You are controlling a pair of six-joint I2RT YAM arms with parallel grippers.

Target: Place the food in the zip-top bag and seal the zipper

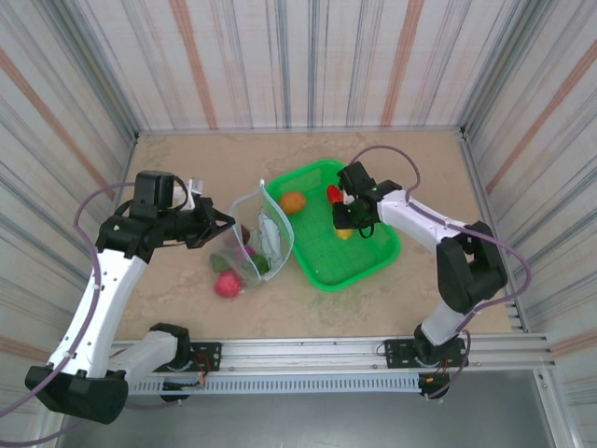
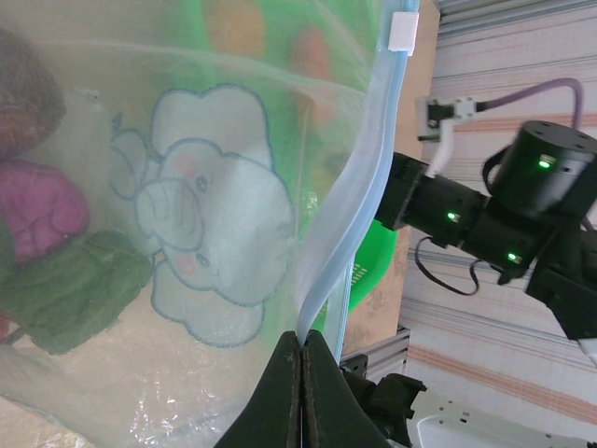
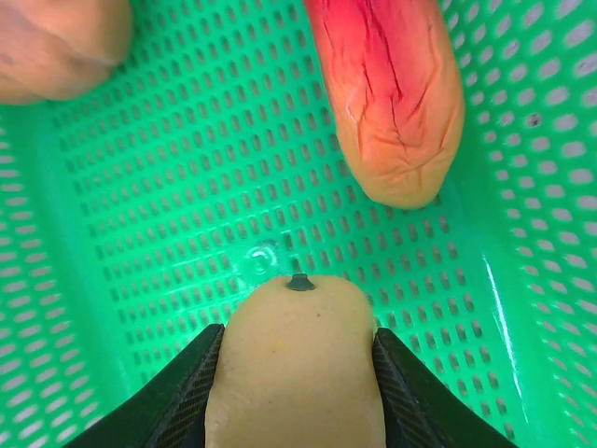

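**Now: one pincer on the bag's rim, the other around a yellow toy**

Left pincer (image 2: pixel 300 345), fingers pressed together, clamps the pale blue zipper (image 2: pixel 359 187) of the clear bag (image 1: pixel 263 229), which stands on the desk (image 1: pixel 187 159) just left of the green basket (image 1: pixel 350 261), printed with an elephant. Through its plastic a magenta piece (image 2: pixel 37 205), a dark green piece (image 2: pixel 75 289) and a maroon piece (image 2: pixel 23 93) show low inside. A pink-red piece (image 1: pixel 229 285) lies in the bag's near corner.

Right pincer (image 3: pixel 297 373) sits down in the basket, its two fingers flanking a yellow piece (image 3: pixel 294 364) and apparently gripping its sides, though the contact is hard to judge at this angle. A red-orange piece (image 3: pixel 392 103) and an orange piece (image 1: pixel 293 202) rest in the basket farther back.
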